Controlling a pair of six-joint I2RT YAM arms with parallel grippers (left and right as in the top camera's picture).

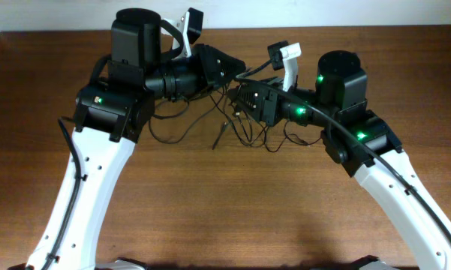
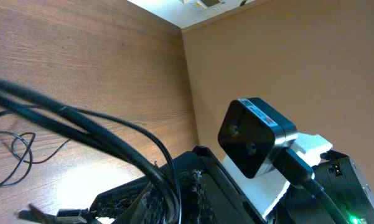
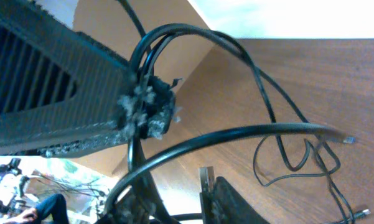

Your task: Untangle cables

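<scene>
Cables (image 1: 220,133) partly out of sight

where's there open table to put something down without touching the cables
Widest bare patch: front centre of the table, between the left arm and right arm, below the cables. Smaller: the back right corner. Crowded: back centre, where the arms meet over the cables.

Thin black cables (image 1: 220,135) lie in loose loops on the wooden table (image 1: 225,217) just below the right gripper (image 1: 237,97), with more loops to its left, and the left gripper (image 1: 239,66) hangs close above the right gripper.
</scene>
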